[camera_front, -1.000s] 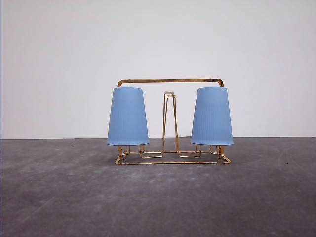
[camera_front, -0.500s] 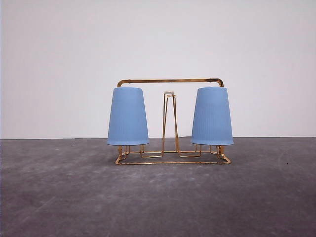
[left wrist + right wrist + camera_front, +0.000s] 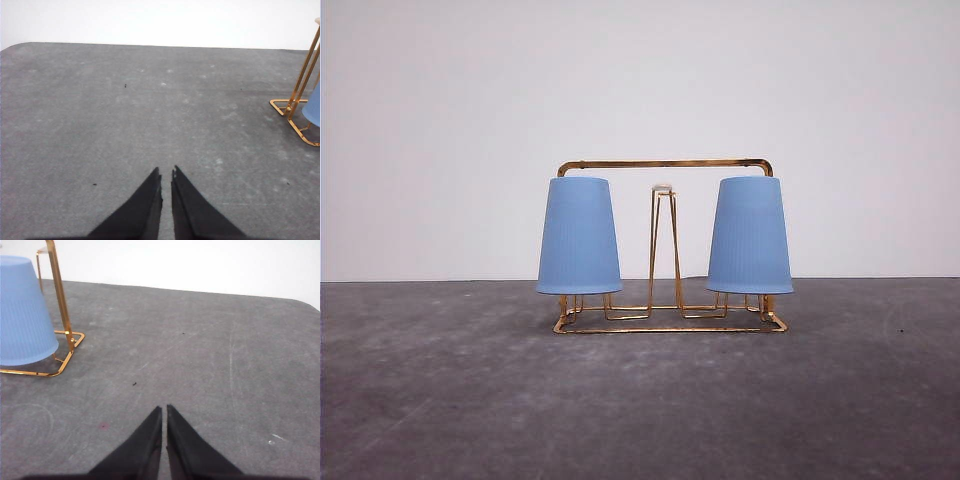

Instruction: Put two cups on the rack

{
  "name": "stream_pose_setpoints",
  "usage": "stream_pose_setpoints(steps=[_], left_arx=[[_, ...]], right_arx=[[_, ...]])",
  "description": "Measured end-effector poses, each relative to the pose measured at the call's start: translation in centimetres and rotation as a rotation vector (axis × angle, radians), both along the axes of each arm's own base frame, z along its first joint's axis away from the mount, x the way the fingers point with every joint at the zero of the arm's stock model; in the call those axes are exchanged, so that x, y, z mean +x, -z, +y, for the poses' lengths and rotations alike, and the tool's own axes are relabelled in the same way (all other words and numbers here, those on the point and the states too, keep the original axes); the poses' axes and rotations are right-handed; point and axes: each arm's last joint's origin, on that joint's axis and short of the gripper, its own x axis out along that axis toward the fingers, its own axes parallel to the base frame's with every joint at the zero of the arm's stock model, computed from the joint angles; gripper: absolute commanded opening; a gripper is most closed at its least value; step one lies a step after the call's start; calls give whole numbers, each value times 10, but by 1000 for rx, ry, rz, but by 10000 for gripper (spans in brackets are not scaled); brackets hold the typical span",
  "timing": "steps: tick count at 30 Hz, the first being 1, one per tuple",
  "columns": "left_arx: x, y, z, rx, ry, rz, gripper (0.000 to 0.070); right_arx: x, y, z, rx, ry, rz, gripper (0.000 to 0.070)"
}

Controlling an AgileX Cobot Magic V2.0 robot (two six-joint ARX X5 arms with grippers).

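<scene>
Left gripper, black tapered fingers pressed nearly together, nothing held, hovering over bare grey table, well apart from the rack. Right gripper likewise closed and empty (only a hairline gap between the tips), low over the same surface.

Beyond, in the front view: gold wire rack with arched rectangular frame and flat base, standing upright near the table's far edge. Left light-blue ribbed plastic cup inverted on the rack's left end; right light-blue ribbed plastic cup inverted on the right end, rims hanging just above the base.

Likely light, thin-walled and somewhat flexible; ribbing should aid grip; best taken across the tapered wall, gently.

Count: two cups, one rack, one bare white-capped centre prong. Task seemingly complete.
</scene>
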Motion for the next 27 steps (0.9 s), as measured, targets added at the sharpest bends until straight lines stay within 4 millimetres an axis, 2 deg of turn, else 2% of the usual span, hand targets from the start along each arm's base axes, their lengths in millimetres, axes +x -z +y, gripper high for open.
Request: stream_pose_setpoints(steps=[27], left_arx=[[0, 0, 0, 0, 0, 0, 16]], right_arx=[[0, 0, 0, 0, 0, 0, 15]])
